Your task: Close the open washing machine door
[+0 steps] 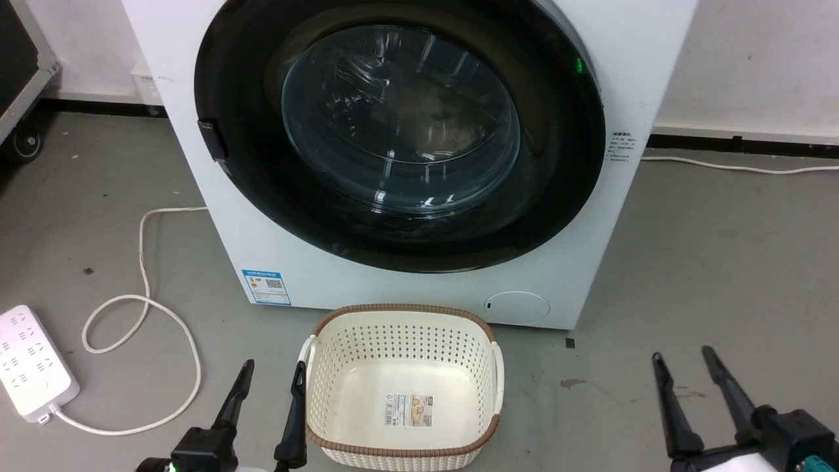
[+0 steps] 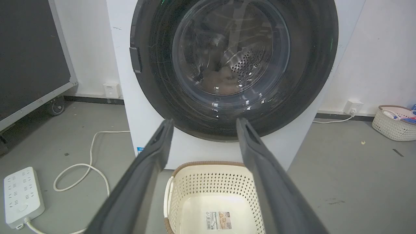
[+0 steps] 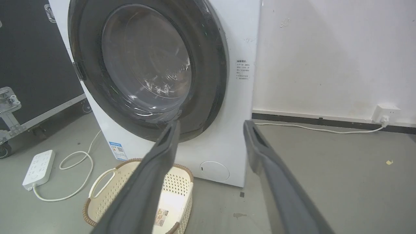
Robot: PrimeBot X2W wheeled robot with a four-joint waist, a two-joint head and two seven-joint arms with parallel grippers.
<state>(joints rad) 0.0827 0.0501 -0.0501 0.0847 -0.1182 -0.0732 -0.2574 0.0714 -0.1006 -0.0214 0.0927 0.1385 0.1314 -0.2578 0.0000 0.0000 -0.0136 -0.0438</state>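
Large round glossy black washing machine door (image 1: 400,131) at 12 o'clock looks flush shut, task seemingly done; left gripper (image 1: 274,364) at 7 and right gripper (image 1: 682,354) at 5 both spread, empty.

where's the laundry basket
In the head view the laundry basket sits bottom centre on the floor, before the washing machine, right of the left end effector.

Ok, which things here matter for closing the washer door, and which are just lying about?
Job: large round glossy black washing machine door, white washing machine, left claw, right claw.
Lying about: cream perforated plastic basket, white power strip, white looped cable.
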